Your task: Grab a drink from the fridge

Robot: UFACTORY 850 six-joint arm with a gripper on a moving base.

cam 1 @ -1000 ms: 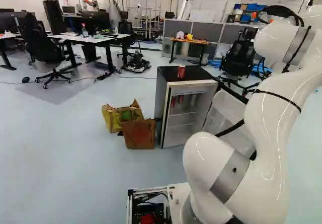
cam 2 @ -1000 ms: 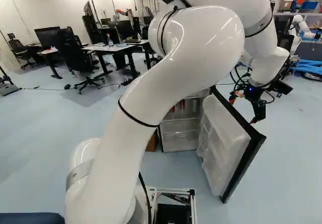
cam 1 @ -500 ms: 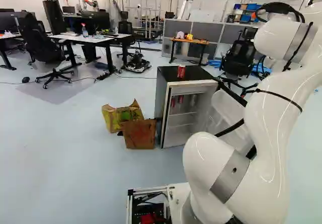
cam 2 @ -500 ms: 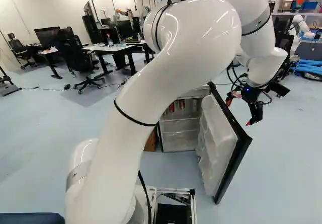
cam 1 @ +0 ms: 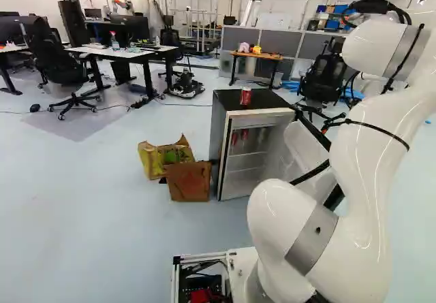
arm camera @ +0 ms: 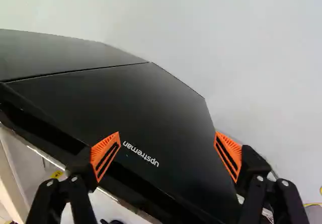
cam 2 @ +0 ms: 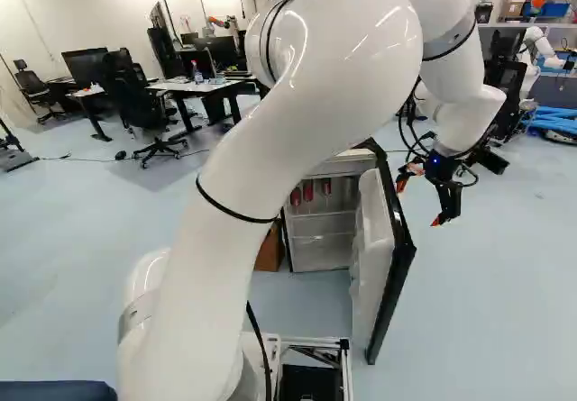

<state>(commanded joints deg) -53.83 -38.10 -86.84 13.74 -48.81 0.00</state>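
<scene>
My gripper [cam 2: 420, 203] hangs beyond the door's outer side in the right base view. In the wrist view the gripper [arm camera: 167, 156] has its orange-padded fingers wide apart, with the black outer face of the door [arm camera: 146, 103] ahead of and beneath them; contact cannot be told. The small fridge [cam 1: 218, 136] stands open, its door [cam 2: 394, 270] swung out toward the base. Red cans [cam 2: 295, 196] sit on the upper level inside, and another red can [cam 1: 245, 97] stands on top of the fridge.
Two cardboard boxes [cam 1: 189, 180] rest on the floor beside the fridge. Behind it are a small wooden table [cam 1: 257, 56], an office chair [cam 1: 323, 78] and grey partitions. Another robot [cam 2: 541, 50] stands at the far right of the right base view.
The fridge door has swung partway back toward the cabinet. My arm has shifted leftward in the right base view, the gripper moving along outside the door. The base has stayed still.
</scene>
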